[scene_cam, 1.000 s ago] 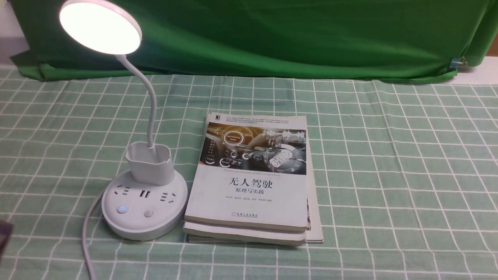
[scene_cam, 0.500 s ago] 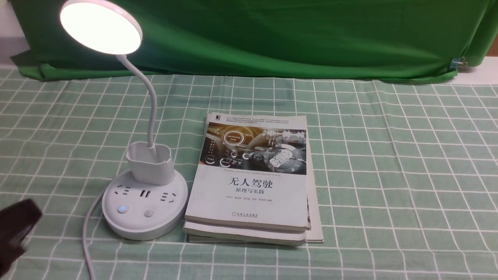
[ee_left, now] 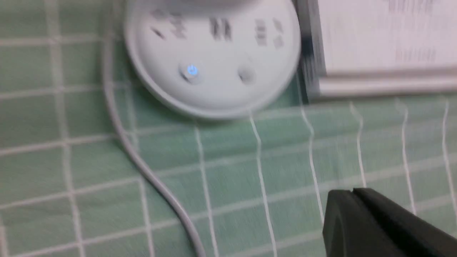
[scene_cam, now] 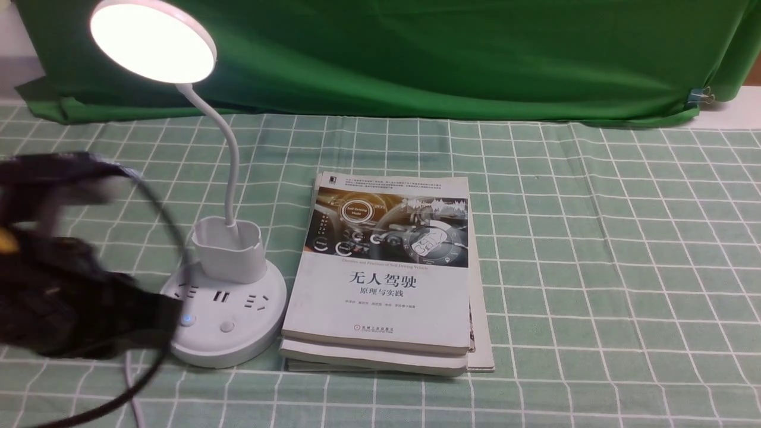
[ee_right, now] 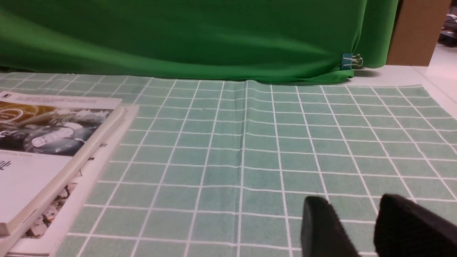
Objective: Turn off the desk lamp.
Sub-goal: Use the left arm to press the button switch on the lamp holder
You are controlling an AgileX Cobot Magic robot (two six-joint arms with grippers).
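The white desk lamp stands left of the middle in the front view, its round disc head (scene_cam: 153,41) lit. Its gooseneck (scene_cam: 230,160) rises from a small cup holder (scene_cam: 229,249) on the round base (scene_cam: 238,339). The base has a blue-lit button (scene_cam: 188,319) and a plain button (scene_cam: 226,326). My left gripper (scene_cam: 169,312) is a blurred dark mass at the base's left edge, hiding part of it. In the left wrist view the base (ee_left: 214,96) and both buttons (ee_left: 192,70) (ee_left: 246,75) show, and the gripper (ee_left: 353,192) is shut and empty above the cloth. My right gripper (ee_right: 353,201) is open and empty.
A stack of books (scene_cam: 386,279) lies right beside the lamp base; it also shows in both wrist views (ee_left: 385,53) (ee_right: 43,142). The lamp's grey cable (scene_cam: 132,380) runs off the front edge. A green backdrop cloth (scene_cam: 416,53) hangs at the back.
My left arm has come in from the lower left edge and moved up and right, now reaching the lamp base. The lamp stays lit and the books have not moved.
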